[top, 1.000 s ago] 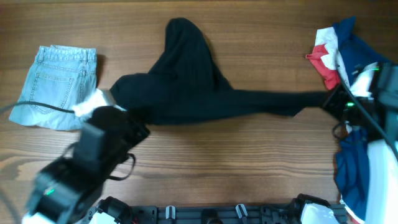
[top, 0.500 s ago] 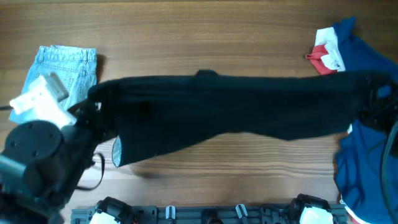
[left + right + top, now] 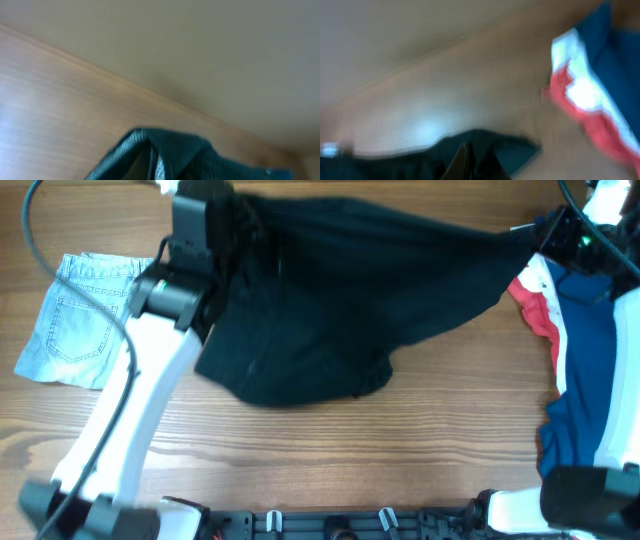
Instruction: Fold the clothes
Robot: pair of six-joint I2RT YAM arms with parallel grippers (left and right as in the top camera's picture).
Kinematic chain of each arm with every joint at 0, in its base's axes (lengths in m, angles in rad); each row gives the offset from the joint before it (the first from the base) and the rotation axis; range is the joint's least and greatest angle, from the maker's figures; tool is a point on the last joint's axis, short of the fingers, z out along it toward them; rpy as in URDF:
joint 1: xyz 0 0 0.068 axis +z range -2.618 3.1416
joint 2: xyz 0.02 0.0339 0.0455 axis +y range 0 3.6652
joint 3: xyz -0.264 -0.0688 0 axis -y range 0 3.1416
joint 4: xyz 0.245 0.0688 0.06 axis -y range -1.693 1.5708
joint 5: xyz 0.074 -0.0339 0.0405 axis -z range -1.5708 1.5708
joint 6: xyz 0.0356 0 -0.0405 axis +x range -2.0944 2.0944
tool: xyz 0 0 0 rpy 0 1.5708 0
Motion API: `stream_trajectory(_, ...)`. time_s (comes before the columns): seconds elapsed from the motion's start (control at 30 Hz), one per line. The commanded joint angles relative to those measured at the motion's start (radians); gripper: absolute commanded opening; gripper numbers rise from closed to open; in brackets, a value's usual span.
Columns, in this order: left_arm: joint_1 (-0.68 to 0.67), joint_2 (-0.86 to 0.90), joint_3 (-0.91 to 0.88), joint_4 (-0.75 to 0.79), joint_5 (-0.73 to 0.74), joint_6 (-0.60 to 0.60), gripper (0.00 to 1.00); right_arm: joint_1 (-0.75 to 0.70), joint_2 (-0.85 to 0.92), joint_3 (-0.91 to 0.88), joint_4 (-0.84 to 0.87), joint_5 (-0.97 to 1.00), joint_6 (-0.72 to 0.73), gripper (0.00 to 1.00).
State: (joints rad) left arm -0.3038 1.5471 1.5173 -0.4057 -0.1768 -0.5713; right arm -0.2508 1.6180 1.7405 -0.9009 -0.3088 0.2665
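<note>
Overhead: large black soft-fabric garment stretched over the far half of the wooden table; your left gripper and right gripper each clamp one end. Wrist views alone show the pinched folds, blurred.

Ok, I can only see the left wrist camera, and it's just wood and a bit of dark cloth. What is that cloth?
Observer: It's a corner of a big black garment. The left gripper is shut on it near the far edge of the table.
Operator: Is the other arm helping?
Observer: Yes. The right gripper is shut on the opposite end, so the cloth spans between the two.
Operator: Is anything else on the table?
Observer: There are denim shorts to the left of it, and a navy, red and white garment on the right.
</note>
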Motion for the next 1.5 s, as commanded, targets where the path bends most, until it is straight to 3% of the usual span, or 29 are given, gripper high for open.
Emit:
stream_trajectory(0.0, 0.108, 0.013, 0.072, 0.318, 0.04, 0.039, 0.04, -0.022, -0.051, 0.076, 0.169, 0.181, 0.185, 0.04)
stream_trajectory(0.1, 0.158, 0.013, 0.191, 0.422, 0.041, 0.026, 0.04, -0.022, -0.081, 0.171, 0.24, 0.269, 0.239, 0.04)
stream_trajectory(0.27, 0.212, 0.011, 0.38, 0.246, 0.127, 0.032, 0.04, -0.022, -0.089, 0.286, 0.215, 0.416, 0.194, 0.04)
stream_trajectory(0.47, 0.211, 0.037, 0.381, -0.349, 0.147, 0.071, 0.04, -0.012, -0.034, 0.28, -0.059, 0.409, 0.093, 0.04)
stream_trajectory(0.6, 0.211, 0.135, 0.381, -0.758, 0.028, 0.07, 0.04, 0.027, 0.048, 0.248, -0.245, 0.403, -0.015, 0.04)
stream_trajectory(0.8, 0.21, 0.326, 0.377, -1.083, 0.059, 0.066, 0.04, 0.055, 0.108, 0.095, -0.397, 0.415, -0.018, 0.04)
stream_trajectory(0.93, 0.208, 0.391, 0.3, -1.167, 0.156, 0.067, 0.04, 0.055, 0.108, -0.097, -0.435, 0.55, 0.085, 0.04)
stream_trajectory(1.1, 0.175, 0.391, 0.088, -1.201, 0.177, 0.07, 0.04, 0.055, 0.108, -0.311, -0.4, 0.56, 0.12, 0.04)
stream_trajectory(1.47, 0.043, 0.388, -0.381, -1.055, 0.148, -0.008, 0.04, 0.055, 0.087, -0.584, -0.39, 0.563, 0.199, 0.04)
